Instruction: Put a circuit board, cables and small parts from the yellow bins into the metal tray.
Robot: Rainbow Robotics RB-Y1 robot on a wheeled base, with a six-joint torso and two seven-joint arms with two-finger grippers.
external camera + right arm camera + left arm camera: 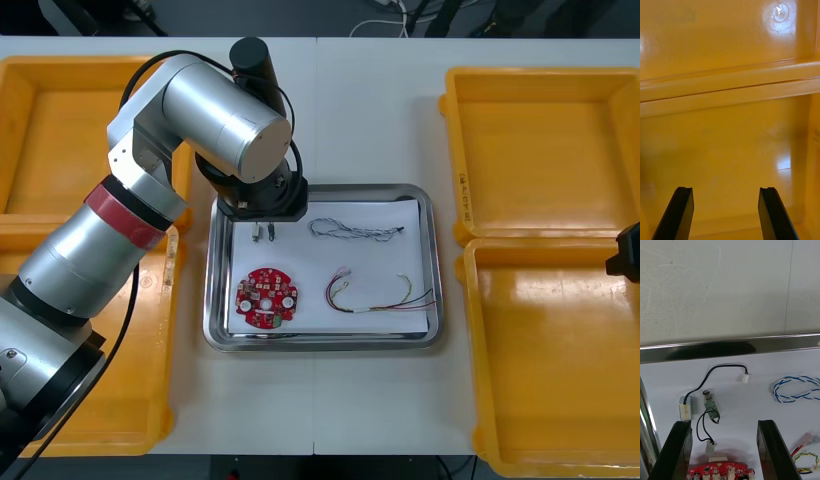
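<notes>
The two left yellow bins (60,130) stand at the left edge of the tabletop (380,110). The left claw (264,226) hangs over the far left corner of the metal tray (322,341), fingers (677,450) apart and gripping nothing. Beneath it, two small metal parts (710,403) with black cables (728,365) lie on the tray's white lining. The round red circuit board (267,296) lies nearer the robot. To the right lie the blue and white cable (352,230) and the red and yellow cable (378,296). The right claw (725,189) is open above the floor of one of the right yellow bins (545,140), holding nothing.
</notes>
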